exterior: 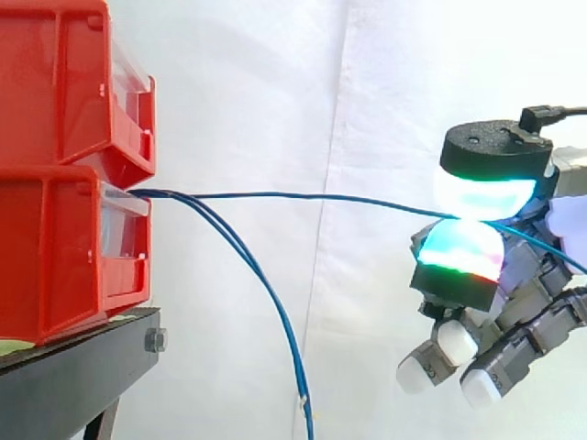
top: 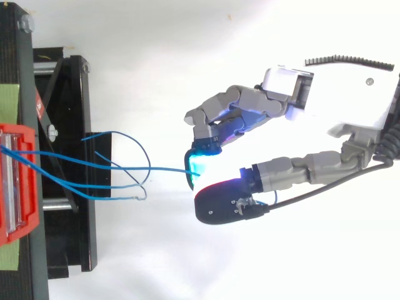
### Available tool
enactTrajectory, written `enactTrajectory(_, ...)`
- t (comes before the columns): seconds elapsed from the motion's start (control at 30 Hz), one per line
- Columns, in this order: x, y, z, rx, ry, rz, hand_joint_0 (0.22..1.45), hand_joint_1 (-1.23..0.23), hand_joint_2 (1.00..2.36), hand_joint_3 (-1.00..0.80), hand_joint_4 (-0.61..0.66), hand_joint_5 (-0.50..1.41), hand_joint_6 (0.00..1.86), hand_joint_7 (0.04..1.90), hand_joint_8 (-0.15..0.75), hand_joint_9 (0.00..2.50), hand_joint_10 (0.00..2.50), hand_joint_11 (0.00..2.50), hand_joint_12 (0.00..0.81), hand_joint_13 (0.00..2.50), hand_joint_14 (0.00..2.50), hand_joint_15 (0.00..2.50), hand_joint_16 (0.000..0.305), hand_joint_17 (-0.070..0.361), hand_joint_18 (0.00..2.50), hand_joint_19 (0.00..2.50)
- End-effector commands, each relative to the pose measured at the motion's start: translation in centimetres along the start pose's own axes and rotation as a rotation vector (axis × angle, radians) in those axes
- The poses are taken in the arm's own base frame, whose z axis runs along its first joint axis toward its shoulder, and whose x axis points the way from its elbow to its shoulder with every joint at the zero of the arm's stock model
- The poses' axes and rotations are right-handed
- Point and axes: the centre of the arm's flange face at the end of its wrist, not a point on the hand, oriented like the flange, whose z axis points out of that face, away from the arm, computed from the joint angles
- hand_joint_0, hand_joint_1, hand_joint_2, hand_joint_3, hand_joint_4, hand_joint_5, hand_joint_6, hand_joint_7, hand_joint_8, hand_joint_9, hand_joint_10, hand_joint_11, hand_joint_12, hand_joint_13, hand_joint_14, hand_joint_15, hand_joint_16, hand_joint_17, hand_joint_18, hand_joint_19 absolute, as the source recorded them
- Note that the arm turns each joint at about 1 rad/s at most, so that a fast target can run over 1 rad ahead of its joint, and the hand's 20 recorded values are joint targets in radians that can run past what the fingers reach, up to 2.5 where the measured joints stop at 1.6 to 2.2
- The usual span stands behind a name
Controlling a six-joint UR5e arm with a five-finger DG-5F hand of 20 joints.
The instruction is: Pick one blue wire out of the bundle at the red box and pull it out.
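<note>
Hand (top: 350, 94) at right, well apart from red box (exterior: 64, 257), the lower of two stacked. Thumb & one finger clamped on a blue wire (exterior: 293, 195), pinched betw. two glowing pads (exterior: 459, 249); other fingers bent below. Wire runs approx. level & taut from box front to the pinch, w/ a short end trailing past it. Rest of bundle (exterior: 271, 302) droops from same opening, hanging past black stand (exterior: 73, 367). White curtain (exterior: 303, 92) behind.
</note>
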Motion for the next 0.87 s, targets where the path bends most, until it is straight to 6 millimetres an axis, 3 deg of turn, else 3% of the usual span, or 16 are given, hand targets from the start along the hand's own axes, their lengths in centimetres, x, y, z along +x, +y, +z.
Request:
enactTrajectory(0.0,0.02,-0.06,0.00,0.001,0.000,0.000,0.62,-0.77,1.02,-0.05,0.10,-0.15,0.90,1.22,0.382,0.87,0.02,0.60,0.443,0.44,0.00,0.11,0.061,0.138,0.55,0.24)
enactTrajectory(0.83,0.09,0.06,-0.05,-0.001,0.002,0.000,0.62,-0.77,1.02,-0.05,0.09,-0.15,0.90,1.21,0.384,0.86,0.02,0.59,0.445,0.45,0.00,0.11,0.061,0.138,0.55,0.24)
